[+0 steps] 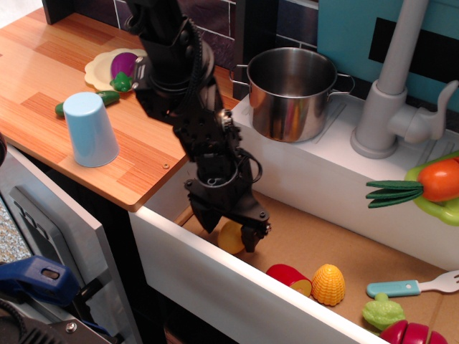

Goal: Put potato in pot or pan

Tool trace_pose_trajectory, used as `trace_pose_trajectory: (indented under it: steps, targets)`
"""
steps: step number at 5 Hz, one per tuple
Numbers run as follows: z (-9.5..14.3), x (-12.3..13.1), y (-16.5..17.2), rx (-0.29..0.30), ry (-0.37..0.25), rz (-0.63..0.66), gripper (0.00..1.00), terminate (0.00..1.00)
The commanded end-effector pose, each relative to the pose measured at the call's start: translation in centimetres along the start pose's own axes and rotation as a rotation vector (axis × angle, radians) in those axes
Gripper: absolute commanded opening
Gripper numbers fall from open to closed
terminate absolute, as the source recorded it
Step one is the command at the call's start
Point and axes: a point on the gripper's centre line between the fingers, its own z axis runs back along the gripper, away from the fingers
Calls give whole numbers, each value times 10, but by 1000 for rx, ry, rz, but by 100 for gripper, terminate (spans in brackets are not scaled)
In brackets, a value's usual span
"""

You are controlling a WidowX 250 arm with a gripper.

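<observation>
The potato (pixel 231 237) is a small pale-yellow piece on the brown sink floor, near the white front wall. My black gripper (pixel 229 235) is lowered into the sink with a finger on each side of the potato, and its body hides the potato's top. The jaws are open around it; I see no squeeze. The steel pot (pixel 290 93) stands upright on the white ledge behind, up and to the right of the gripper, and looks empty.
In the sink lie a red-and-yellow piece (pixel 289 278), a ridged corn piece (pixel 328 284), a fork (pixel 412 287) and a green piece (pixel 382 314). A grey faucet (pixel 401 86) stands right of the pot. A blue cup (pixel 90 129) and an eggplant plate (pixel 118 68) sit on the wooden counter.
</observation>
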Motion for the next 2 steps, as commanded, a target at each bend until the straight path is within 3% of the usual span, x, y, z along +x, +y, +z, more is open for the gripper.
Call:
trace_pose_trajectory:
  steps: [1, 2]
  targets:
    - [-11, 4, 1, -28, -36, -6, 100, 0]
    - [-14, 6, -2, -16, -48, 3, 100, 0]
